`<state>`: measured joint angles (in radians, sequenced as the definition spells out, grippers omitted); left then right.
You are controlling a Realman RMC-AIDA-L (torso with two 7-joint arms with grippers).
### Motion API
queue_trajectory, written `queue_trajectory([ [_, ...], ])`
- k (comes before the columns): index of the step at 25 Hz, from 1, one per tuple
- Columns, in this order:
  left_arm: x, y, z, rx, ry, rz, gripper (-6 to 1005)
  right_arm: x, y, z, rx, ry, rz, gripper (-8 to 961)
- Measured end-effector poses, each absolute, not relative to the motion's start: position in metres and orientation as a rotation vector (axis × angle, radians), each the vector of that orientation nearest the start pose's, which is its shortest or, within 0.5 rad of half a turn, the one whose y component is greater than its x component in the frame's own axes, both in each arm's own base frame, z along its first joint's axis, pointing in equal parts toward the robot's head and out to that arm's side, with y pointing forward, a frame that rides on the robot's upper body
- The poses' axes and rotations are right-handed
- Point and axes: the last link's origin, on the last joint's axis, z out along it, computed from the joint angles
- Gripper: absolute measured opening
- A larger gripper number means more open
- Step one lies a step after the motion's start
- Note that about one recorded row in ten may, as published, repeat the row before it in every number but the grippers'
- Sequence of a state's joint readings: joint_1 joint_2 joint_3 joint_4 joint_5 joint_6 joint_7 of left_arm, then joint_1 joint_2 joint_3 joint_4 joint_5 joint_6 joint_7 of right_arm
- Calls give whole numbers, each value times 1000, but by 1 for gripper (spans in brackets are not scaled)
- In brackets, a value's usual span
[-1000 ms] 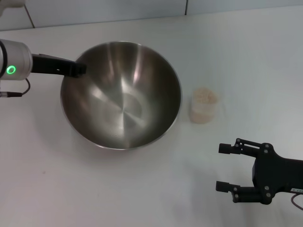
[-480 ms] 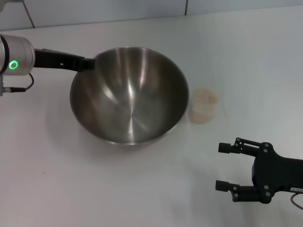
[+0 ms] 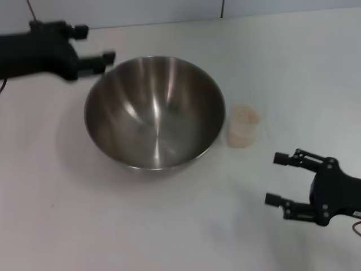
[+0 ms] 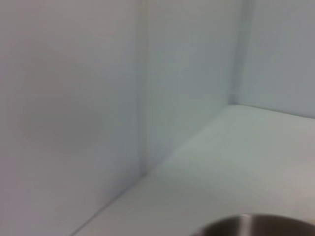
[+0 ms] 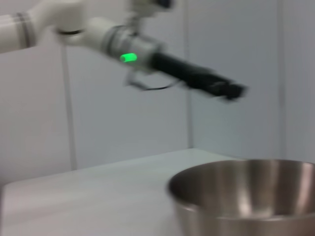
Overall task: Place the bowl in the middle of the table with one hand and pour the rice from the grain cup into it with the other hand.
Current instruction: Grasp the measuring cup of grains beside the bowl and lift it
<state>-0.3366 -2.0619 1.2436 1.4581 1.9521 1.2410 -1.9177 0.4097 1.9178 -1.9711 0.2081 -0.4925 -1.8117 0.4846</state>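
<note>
The steel bowl (image 3: 155, 113) stands upright and empty on the white table (image 3: 113, 226), near its middle. Its rim shows in the left wrist view (image 4: 256, 225) and its side in the right wrist view (image 5: 246, 196). My left gripper (image 3: 96, 44) is open, lifted off the bowl's far left rim and apart from it; it shows above the bowl in the right wrist view (image 5: 231, 91). The clear grain cup (image 3: 243, 127) with rice (image 3: 244, 115) in it stands just right of the bowl. My right gripper (image 3: 277, 179) is open and empty, in front and to the right of the cup.
A pale wall (image 3: 141, 11) runs along the table's far edge. Bare table lies in front of the bowl and to the far right.
My left gripper carried the bowl right, let go of its rim, then opened and rose up and back to the left. The bowl now rests level. My right gripper shifted slightly right.
</note>
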Motion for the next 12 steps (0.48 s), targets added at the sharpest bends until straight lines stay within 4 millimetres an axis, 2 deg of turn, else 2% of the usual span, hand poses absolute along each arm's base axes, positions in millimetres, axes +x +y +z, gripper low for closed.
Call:
queue_trajectory([
  [2, -181, 326, 49, -2715, -284, -338, 646, 348, 205, 4, -2430, 412, 906, 802],
  [3, -181, 326, 49, -2715, -284, -338, 678, 348, 205, 4, -2430, 412, 906, 801],
  [7, -197, 306, 49, -2792, -315, -295, 808, 363, 213, 9, -2186, 498, 843, 801],
  [11, -200, 305, 49, -2783, -319, -294, 808, 369, 223, 5, -2096, 547, 796, 801],
  [12, -200, 306, 49, -2782, -319, -295, 808, 371, 232, 0, -2080, 572, 756, 801],
])
